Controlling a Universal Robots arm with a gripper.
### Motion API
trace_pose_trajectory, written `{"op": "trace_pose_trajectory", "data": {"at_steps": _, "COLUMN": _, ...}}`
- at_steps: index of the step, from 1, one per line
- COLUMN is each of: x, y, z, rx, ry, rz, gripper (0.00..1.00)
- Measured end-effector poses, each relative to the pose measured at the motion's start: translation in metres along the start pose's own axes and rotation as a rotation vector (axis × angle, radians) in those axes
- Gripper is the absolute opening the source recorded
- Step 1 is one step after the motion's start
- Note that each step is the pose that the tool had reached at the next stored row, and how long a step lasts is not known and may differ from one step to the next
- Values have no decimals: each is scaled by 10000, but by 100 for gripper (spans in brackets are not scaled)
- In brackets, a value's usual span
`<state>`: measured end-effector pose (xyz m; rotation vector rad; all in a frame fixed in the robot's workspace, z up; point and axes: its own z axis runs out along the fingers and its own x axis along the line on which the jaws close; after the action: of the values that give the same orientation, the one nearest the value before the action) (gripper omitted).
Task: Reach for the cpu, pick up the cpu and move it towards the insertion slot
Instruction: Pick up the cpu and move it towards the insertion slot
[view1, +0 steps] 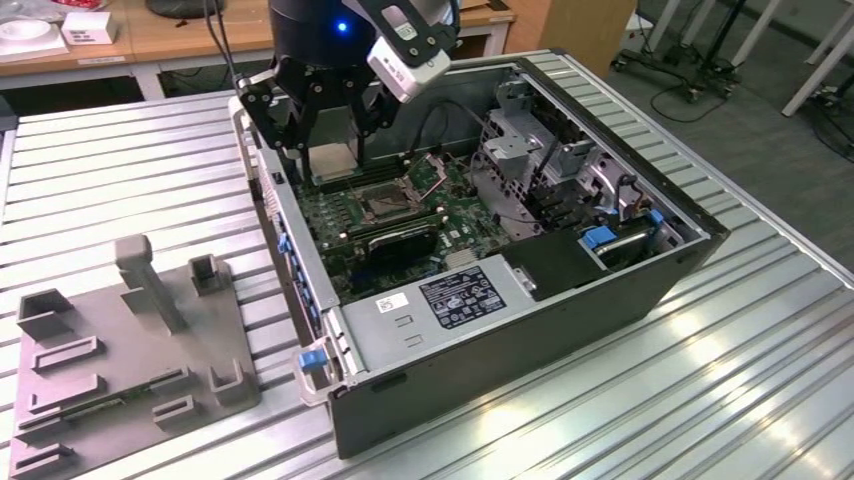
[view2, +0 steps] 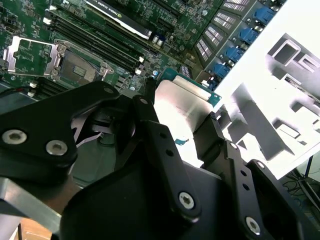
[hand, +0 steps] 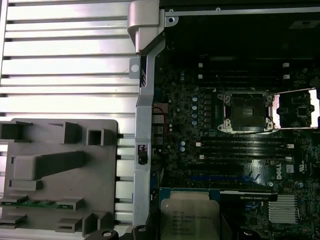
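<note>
Above the open case (view1: 667, 260), I have the gripper (view1: 331, 160) pinching the cpu (view1: 331, 158) by its edges, chip clear of the board. From the chip, the slot (view1: 383, 207) lies toward four o'clock in the exterior view, lid open.

My black end effector (view1: 331, 135) carries the pale silvery cpu (view1: 334, 160) over a green motherboard (view1: 387, 215), beside a grey fixture (view1: 127, 340).
</note>
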<state>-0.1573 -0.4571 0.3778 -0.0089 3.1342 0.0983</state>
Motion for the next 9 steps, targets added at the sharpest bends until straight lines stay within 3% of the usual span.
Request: {"op": "trace_pose_trajectory", "data": {"at_steps": 9, "x": -39, "y": 0, "z": 1, "rx": 1, "ry": 0, "rz": 0, "gripper": 55}}
